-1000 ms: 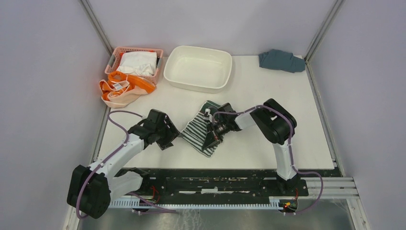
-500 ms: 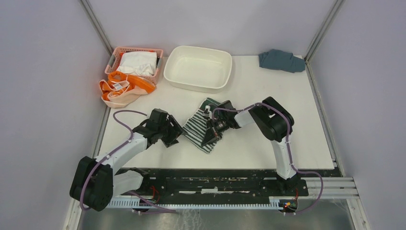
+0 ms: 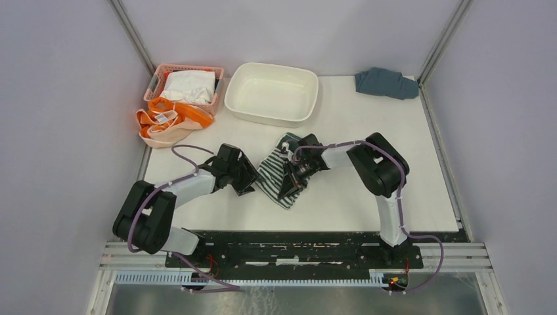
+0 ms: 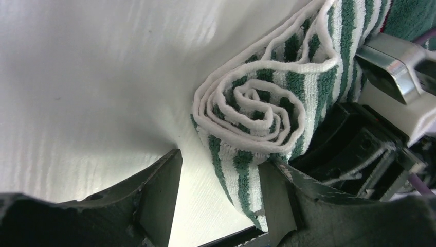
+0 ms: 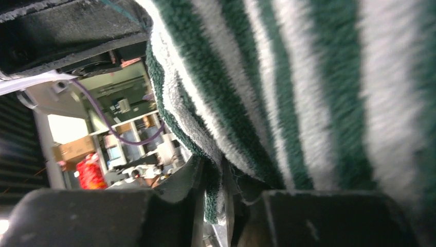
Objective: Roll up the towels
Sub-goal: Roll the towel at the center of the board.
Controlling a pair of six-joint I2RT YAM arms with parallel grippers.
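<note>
Top external: the rolled striped towel point(image 3: 270, 172) lies mid-table point(image 3: 368, 190), with bare surface to its right. The left gripper point(image 3: 251, 186), arm stretched low, gapes at the roll's end. The right gripper point(image 3: 288, 189) has cloth between nearly closed fingers; I cannot tell whether it grips.

1. Striped towel point(image 4: 257, 103): terry cloth, looped fuzzy pile, corded white hem.
2. Table point(image 4: 77, 77) under towel: white, smooth, with a slight sheen.
3. Left gripper point(image 4: 220, 177) fingers at towel's rolled end: dark matt plastic, grainy.
4. Bracket point(image 4: 391, 67) right of towel: shiny bare metal.
5. Tub point(image 3: 271, 119) beyond towel: smooth glossy white plastic.
</note>
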